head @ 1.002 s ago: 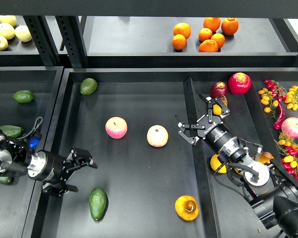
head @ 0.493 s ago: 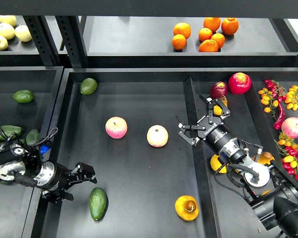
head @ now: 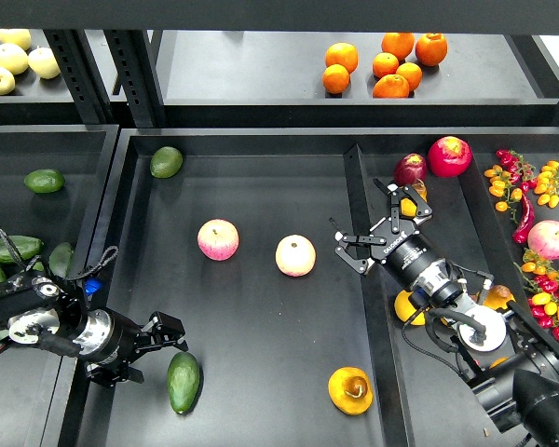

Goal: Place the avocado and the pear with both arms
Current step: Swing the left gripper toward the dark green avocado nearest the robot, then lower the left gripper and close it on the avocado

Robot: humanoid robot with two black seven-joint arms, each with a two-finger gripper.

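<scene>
Head view: left end effector [head: 158,346] spread, empty, beside the avocado [head: 184,382]; right end effector [head: 368,230] wide apart, empty.

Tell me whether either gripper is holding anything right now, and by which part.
Nothing is held. The left gripper is open beside the avocado; the right gripper is open, far from the pear.
</scene>
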